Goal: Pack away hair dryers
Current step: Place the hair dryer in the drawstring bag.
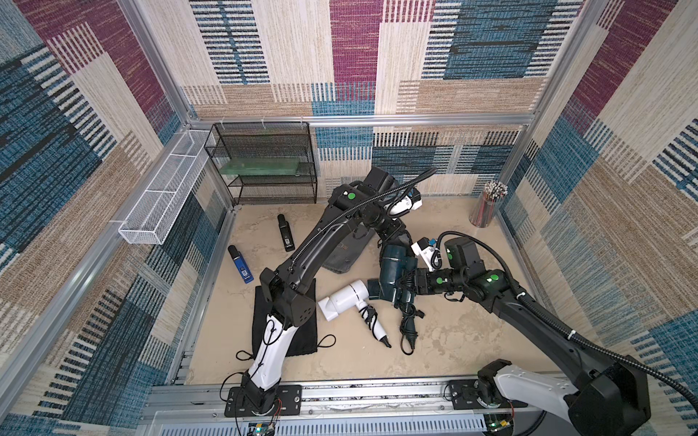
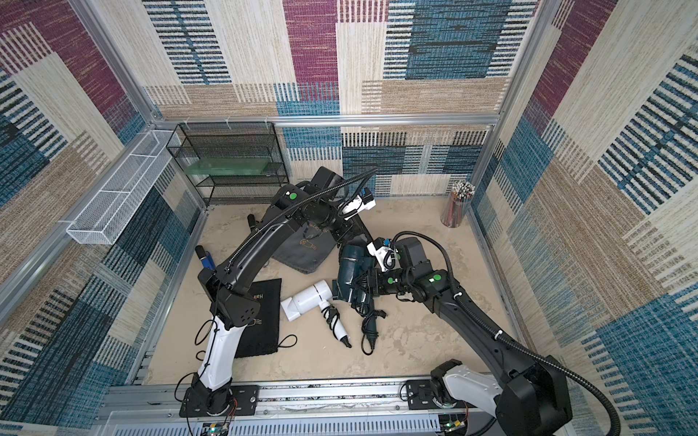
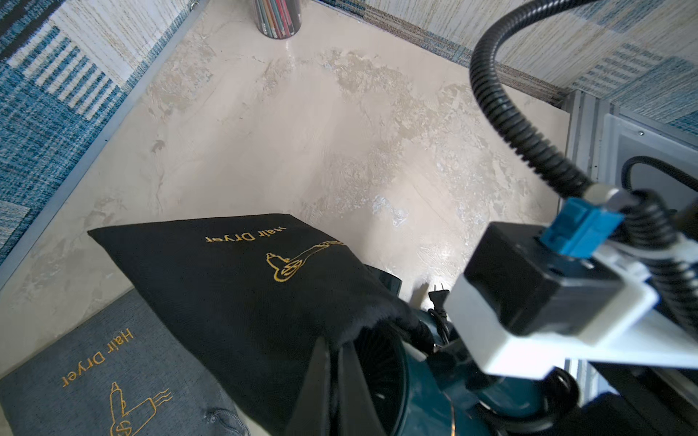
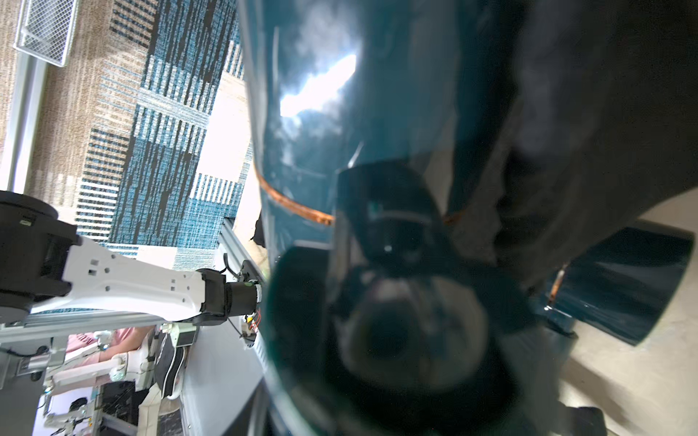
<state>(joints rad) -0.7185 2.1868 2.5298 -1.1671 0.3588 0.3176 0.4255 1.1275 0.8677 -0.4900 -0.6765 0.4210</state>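
The left tool (image 3: 334,358) is clenched on the rim of a black pouch (image 3: 226,279) printed "Hair Dryer" in gold, holding its mouth up near the middle of the worktop (image 1: 453,339). The right tool (image 1: 407,284) reaches in from the right and grips a teal hair dryer (image 1: 393,264) by its handle. In the left wrist view the dryer's grilled end (image 3: 377,370) sits right at the pouch mouth, with the cloth draped over part of it. How far it is inside cannot be told. The right wrist view is filled by the glossy teal barrel, and the tool's fingers are only a dark blur against it. A second teal hair dryer (image 4: 623,287) shows close beside the held one, and whether the two touch is unclear. A black cord (image 1: 408,328) trails from the teal pair toward the near edge.

The white hair dryer (image 1: 345,300) lies on its side just left of the teal ones, its bundled cord (image 1: 372,321) beside its handle. A grey pouch (image 1: 343,253) lies flat under the left arm, and a second black pouch (image 2: 260,321) lies flat near that arm's base. A black stick gadget (image 1: 286,233) and a blue one (image 1: 240,264) lie apart at the left. A cup of pencils (image 1: 487,205) stands in the far right corner.
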